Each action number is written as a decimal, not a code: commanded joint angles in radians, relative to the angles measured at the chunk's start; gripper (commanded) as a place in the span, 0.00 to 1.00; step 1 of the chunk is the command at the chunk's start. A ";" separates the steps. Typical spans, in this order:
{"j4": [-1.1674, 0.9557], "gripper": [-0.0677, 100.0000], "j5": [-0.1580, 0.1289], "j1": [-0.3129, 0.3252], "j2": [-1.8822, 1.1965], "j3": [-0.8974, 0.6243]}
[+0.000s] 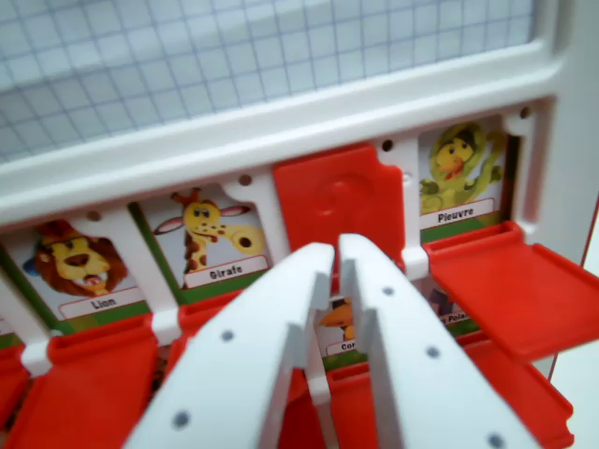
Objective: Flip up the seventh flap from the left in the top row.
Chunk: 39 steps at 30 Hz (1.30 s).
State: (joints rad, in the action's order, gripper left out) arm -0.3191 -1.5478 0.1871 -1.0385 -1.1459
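Note:
A white board frame (281, 126) holds a row of animal cards with red flaps. One red flap (339, 198) stands upright and hides its card, between the Girafe card (213, 238) and the Pieuvre card (456, 178). The Lion card (80, 267) shows at the wrist view's left. The red flaps under Lion (94, 365) and under Pieuvre (510, 281) lie flat. My white gripper (335, 251) fills the lower middle, its tips in front of the upright flap's lower edge. The fingers are pressed almost together with nothing between them.
Behind the board lies a pale grid-patterned surface (234, 56). The frame's thick side post (571, 140) rises at the wrist view's right. A lower row of cards (339, 327) and red flaps (524, 393) is partly hidden by my fingers.

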 commanded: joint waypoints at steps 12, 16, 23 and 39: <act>-0.044 0.00 0.011 0.012 -0.213 -0.012; -0.126 0.00 0.026 0.029 -0.491 -0.201; -0.219 0.00 -0.006 0.061 -0.939 -0.572; -0.689 0.00 -0.020 -0.169 -2.057 -1.232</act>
State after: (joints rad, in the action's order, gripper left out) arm -0.9327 -1.5570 0.0414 -2.9299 -2.3731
